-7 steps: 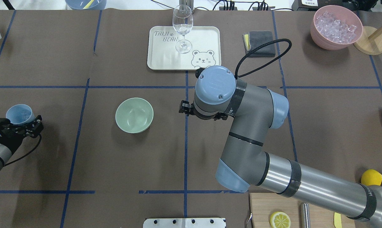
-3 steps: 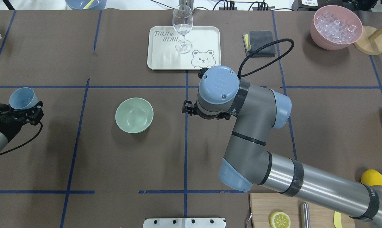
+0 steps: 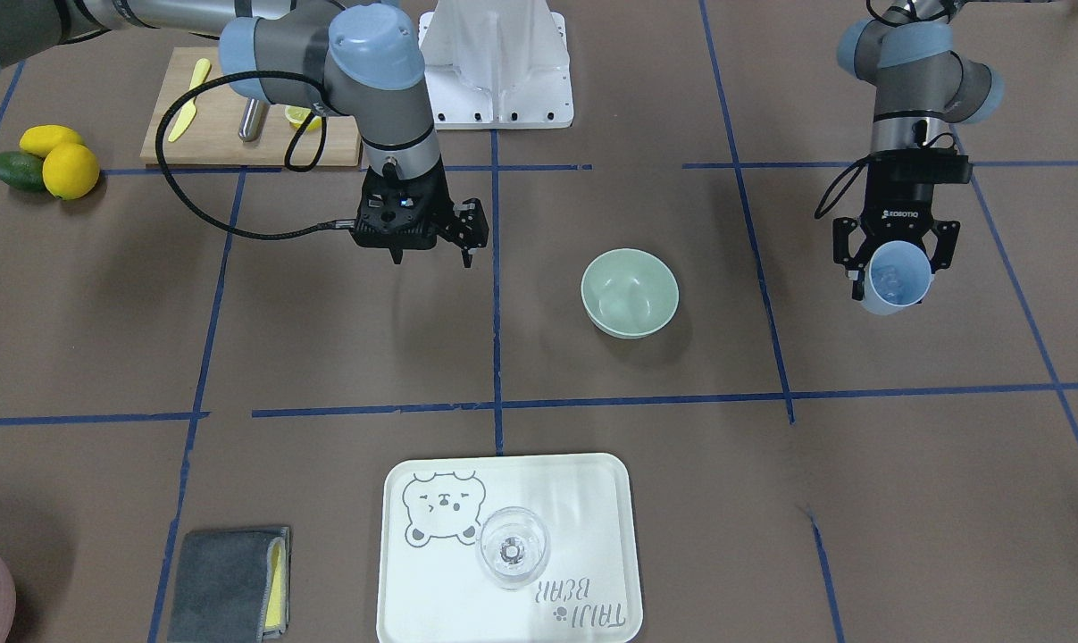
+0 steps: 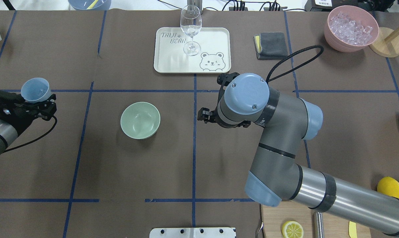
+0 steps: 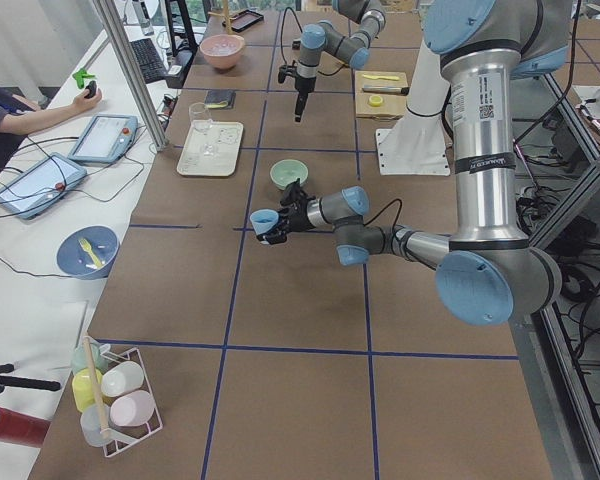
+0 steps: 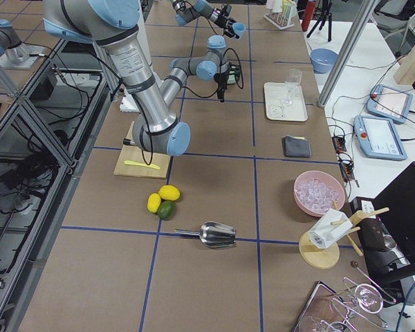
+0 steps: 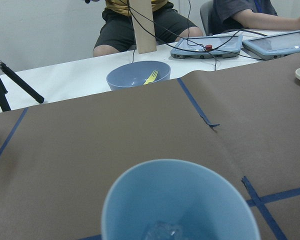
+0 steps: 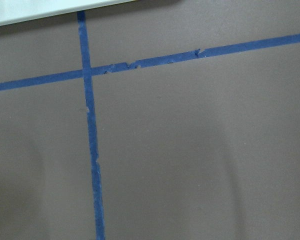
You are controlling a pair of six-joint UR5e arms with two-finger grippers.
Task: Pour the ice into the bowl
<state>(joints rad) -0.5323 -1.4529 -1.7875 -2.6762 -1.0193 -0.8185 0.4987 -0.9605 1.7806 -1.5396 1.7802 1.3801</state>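
The pale sage-green bowl (image 4: 140,120) stands upright on the brown table, left of centre; it also shows in the front view (image 3: 630,293). My left gripper (image 4: 34,99) is shut on a light blue cup (image 4: 36,90) and holds it above the table, well to the bowl's left. A few clear ice cubes (image 7: 162,231) lie at the bottom of the cup (image 3: 898,279). My right gripper (image 3: 433,259) points down, open and empty, to the bowl's right. It is mostly hidden under its wrist in the overhead view.
A wine glass (image 4: 190,29) stands on a white bear tray (image 4: 216,36) at the back. A pink bowl of ice (image 4: 351,28) and a grey cloth (image 4: 272,45) lie back right. A cutting board (image 4: 275,218) with lemon slice (image 4: 292,229) sits front right.
My left gripper has carried the cup away from the robot and a little toward the bowl. My right arm has shifted to the right, away from the bowl. The bowl has not moved.
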